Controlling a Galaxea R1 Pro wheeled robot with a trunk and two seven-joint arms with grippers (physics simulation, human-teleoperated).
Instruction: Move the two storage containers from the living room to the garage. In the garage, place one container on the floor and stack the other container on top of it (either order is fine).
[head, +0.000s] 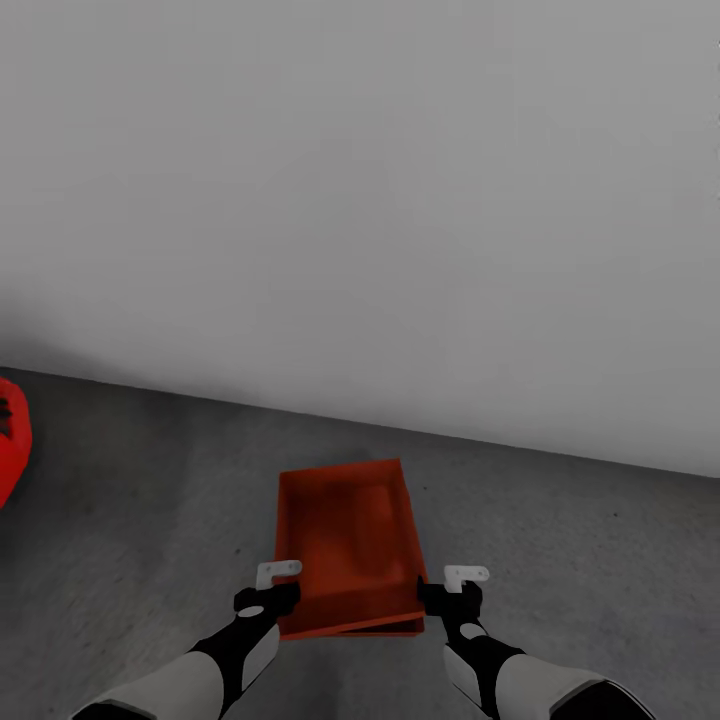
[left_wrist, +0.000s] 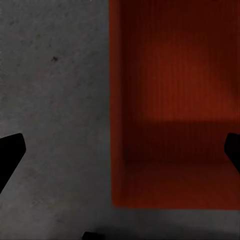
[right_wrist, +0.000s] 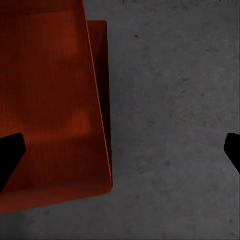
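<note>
Orange-red storage containers sit stacked on the garage floor, long axis pointing away toward the wall. Left gripper and right gripper flank the near end, both spread apart, holding nothing, equally near.

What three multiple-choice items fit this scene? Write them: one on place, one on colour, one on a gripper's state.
1. The orange-red containers stand: A on a table; B on the dark floor near the wall; C on a shelf.
2. The car at the left edge is: A blue; B red; C white.
3. The left gripper is: A open; B shut on a container; C shut empty.
B, grey floor surrounds them; B, its body is red; A, its fingertips stand wide apart.
</note>
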